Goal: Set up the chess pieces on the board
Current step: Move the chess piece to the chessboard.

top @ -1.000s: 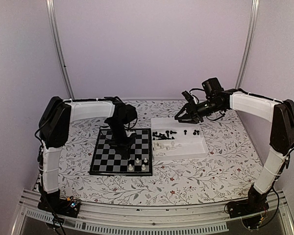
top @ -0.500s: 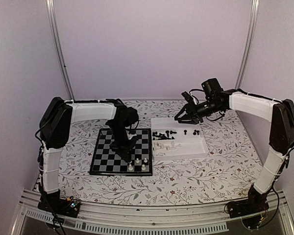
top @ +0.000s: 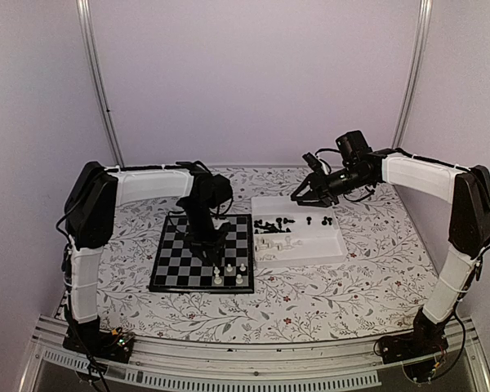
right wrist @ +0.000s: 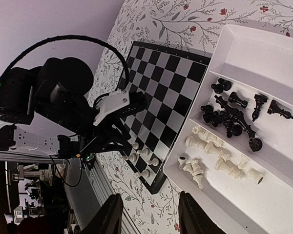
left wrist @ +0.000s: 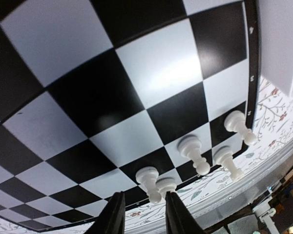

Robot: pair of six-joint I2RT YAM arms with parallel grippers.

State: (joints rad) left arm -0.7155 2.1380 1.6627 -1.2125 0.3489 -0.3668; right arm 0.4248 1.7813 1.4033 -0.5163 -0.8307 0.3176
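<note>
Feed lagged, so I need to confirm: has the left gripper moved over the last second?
Yes. Against the board, the left gripper dipped toward the white pieces at the near right corner, then pulled back slightly.

From above I can't tell which white pieces (top: 231, 269) stand on the board (top: 167, 273) (far too tiny), and my left gripper (top: 212, 251) covers some squares.
</note>
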